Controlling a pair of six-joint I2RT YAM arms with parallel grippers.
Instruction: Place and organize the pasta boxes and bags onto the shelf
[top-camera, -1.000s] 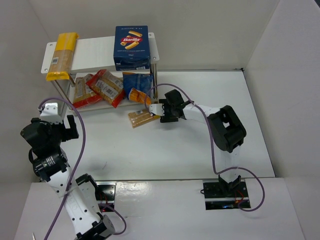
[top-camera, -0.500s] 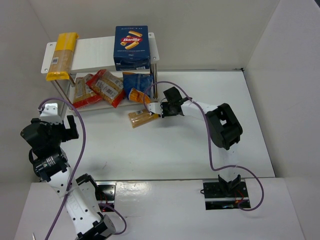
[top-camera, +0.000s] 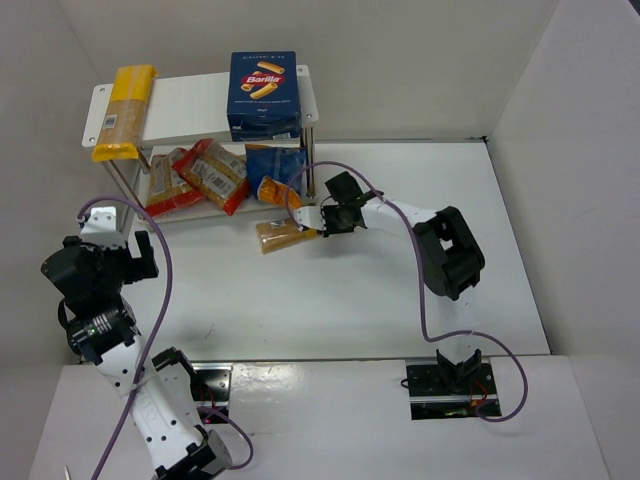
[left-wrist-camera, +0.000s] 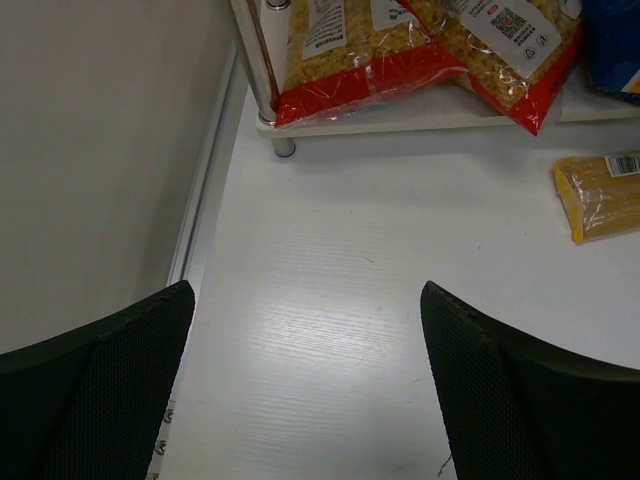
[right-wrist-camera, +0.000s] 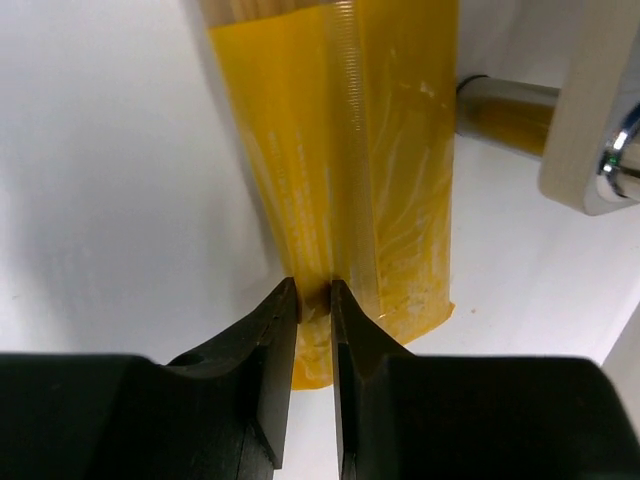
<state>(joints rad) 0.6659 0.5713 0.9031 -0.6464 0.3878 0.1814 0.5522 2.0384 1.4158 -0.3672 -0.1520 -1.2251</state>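
The right gripper has its fingers squeezed nearly together on a thin fold at the end of the yellow spaghetti bag. The bag lies flat on the worktop just in front of the shelf, close by its right front leg. That is a slim pinch on slippery film, so I'd say the lift wants to be slow and level. Held by one end, the long bag will likely droop or swing, and it has to clear the lower board's edge and the leg on the way up. The free span of the top board, between the other spaghetti bag and the Barilla box, looks the natural spot. The film is glossy, crinkled, translucent yellow over straight stiff strands, so the pack is flat and rigid lengthwise. The box is matte dark-blue card, while the red-orange bags and blue bag below look lumpy and soft. The left gripper hangs wide open and empty over bare worktop.
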